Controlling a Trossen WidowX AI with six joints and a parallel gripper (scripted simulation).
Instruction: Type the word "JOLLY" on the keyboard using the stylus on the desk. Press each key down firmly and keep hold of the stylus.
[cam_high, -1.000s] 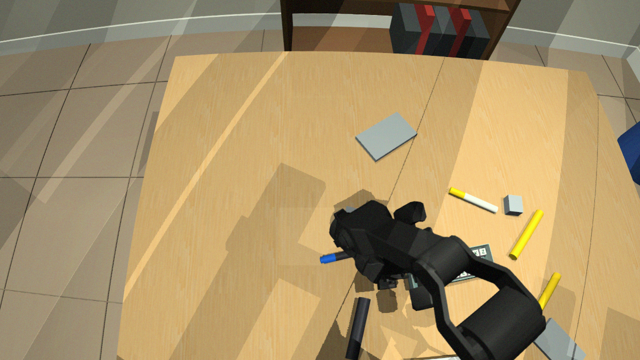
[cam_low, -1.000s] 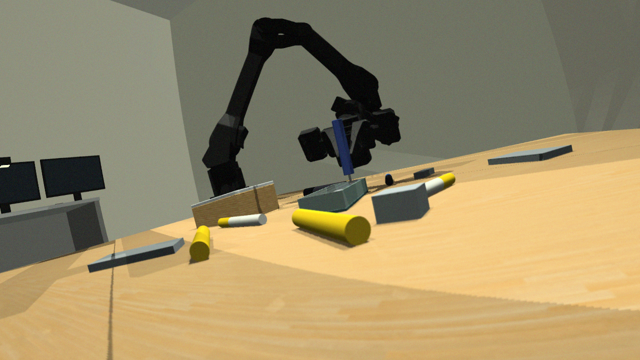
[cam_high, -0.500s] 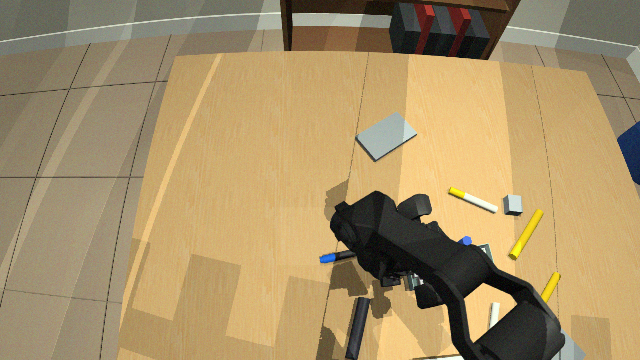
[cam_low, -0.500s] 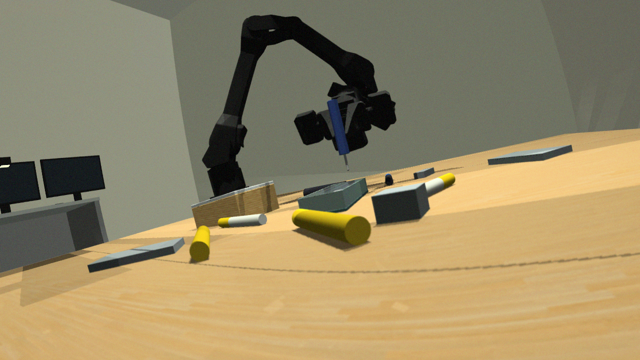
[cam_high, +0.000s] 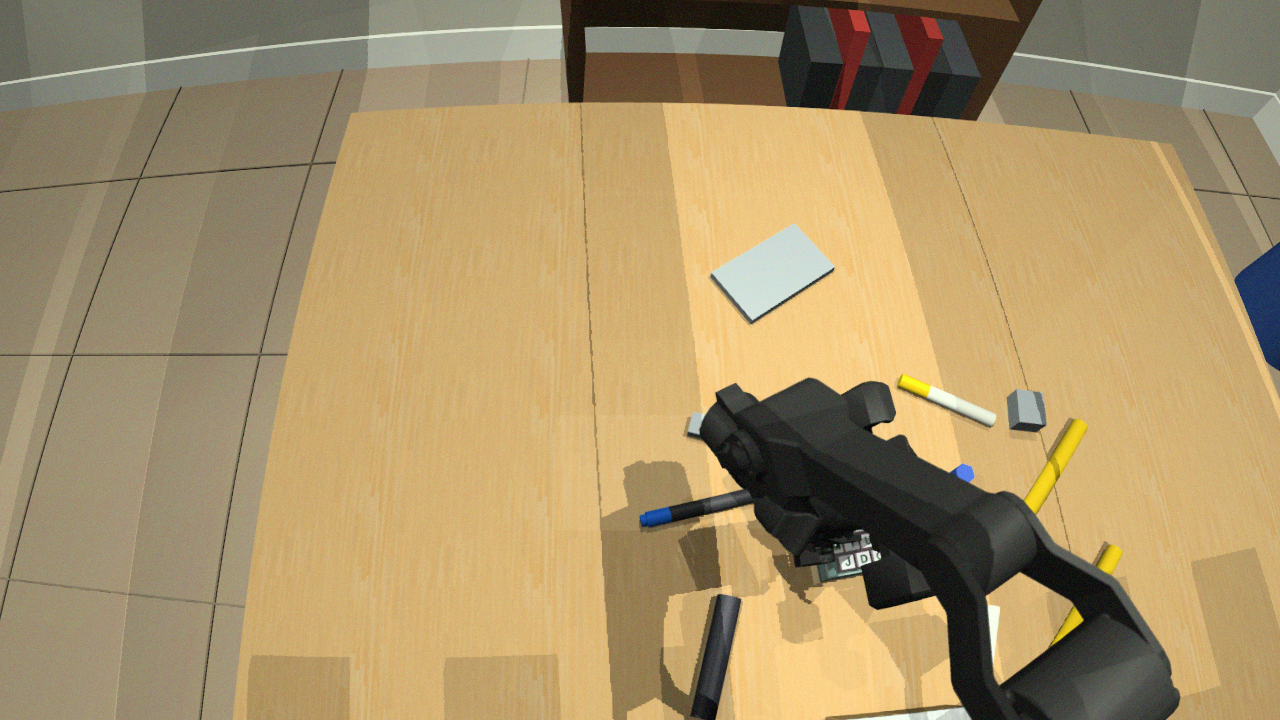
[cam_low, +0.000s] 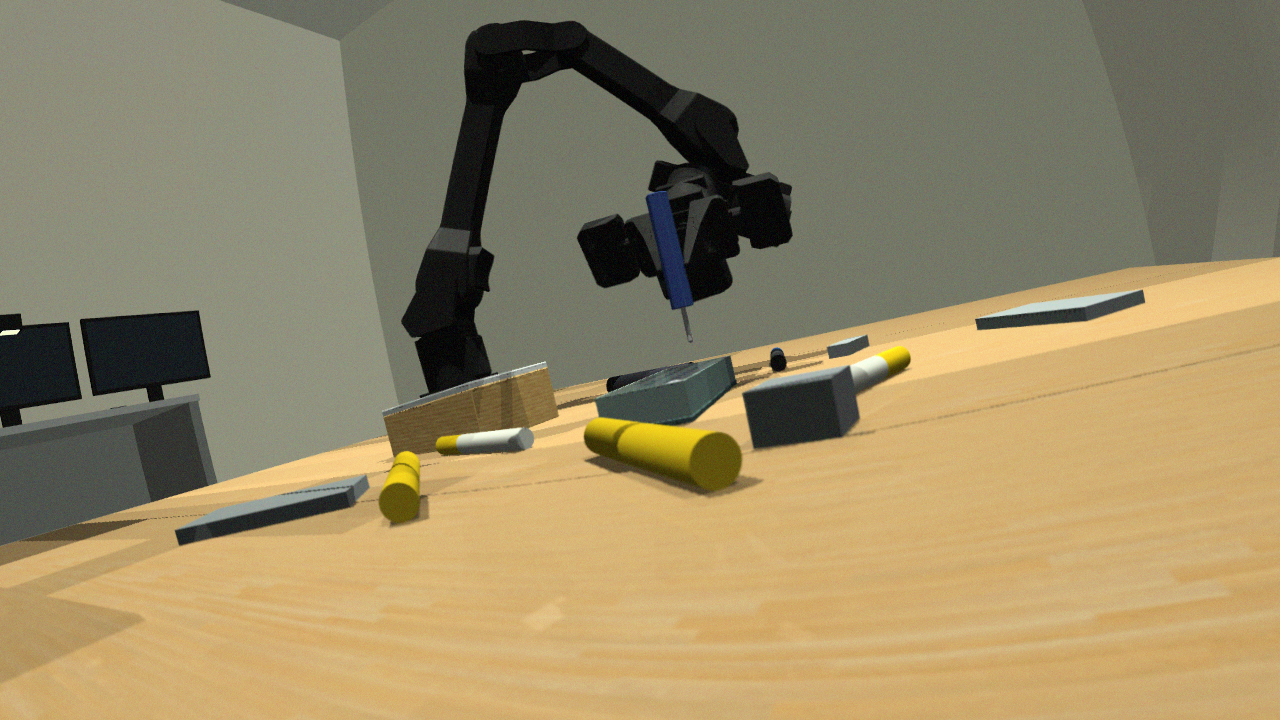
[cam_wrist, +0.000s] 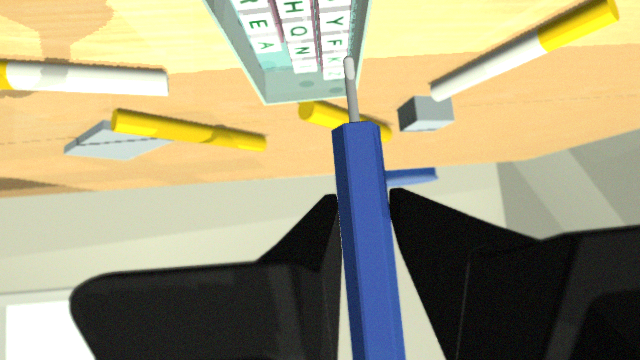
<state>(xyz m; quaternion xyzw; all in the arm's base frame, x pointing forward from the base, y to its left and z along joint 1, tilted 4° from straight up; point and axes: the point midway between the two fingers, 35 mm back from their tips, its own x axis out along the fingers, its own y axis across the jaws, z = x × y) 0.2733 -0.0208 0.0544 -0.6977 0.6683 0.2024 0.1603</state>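
Note:
My gripper is shut on the blue stylus, which points down with a slight tilt. Its thin grey tip is in the air above the keyboard, not touching a key. In the wrist view the tip overlaps the tray's right wall, beside the F, K and Z keys. Rows with R, E, A and H, Q, N also show there. The arm hides most of the keyboard in the top view, where J and D show. The L and O keys cannot be made out.
A yellow cylinder, a grey block and a yellow-white marker lie near the keyboard. A black cylinder and a blue-tipped pen lie on the opposite side. A wooden-sided box stands near the arm base.

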